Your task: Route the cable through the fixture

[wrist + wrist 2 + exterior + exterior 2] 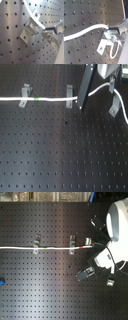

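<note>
The white cable [50,99] lies in a straight line from the first exterior view's left, with a green band [37,99]. It crosses two metal clip fixtures [23,96] [69,97]. My gripper [80,101] is shut on the cable well past the second clip. The cable arcs up to the grip and beyond it drops beside a third clip [114,108]. In the first wrist view the fingertips [47,30] pinch the cable [33,17] next to a clip [29,29]. The second wrist view shows the same grip [109,30] on the cable [86,31]. I can make out the red band.
The black perforated board [60,154] fills both exterior views. In the second exterior view the white arm [118,221] stands at the right, a small circuit board on the arm shows at the lower right, and a small blue object [1,282] sits at the left edge.
</note>
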Robot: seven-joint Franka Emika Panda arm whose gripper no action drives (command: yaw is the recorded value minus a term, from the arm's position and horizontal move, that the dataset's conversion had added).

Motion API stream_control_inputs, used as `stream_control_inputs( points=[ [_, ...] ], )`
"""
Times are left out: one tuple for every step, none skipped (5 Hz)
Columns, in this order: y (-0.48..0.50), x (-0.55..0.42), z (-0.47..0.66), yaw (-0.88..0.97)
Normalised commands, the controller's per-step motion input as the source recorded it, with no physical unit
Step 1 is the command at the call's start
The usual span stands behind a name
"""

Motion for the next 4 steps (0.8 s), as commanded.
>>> stream_control_inputs(
  points=[
    [-0.079,-0.107,0.13,0.00],
    [-0.050,-0.068,0.20,-0.04],
    [-0.006,-0.054,0.39,-0.04],
    [0.030,-0.032,0.62,-0.11]
  ],
)
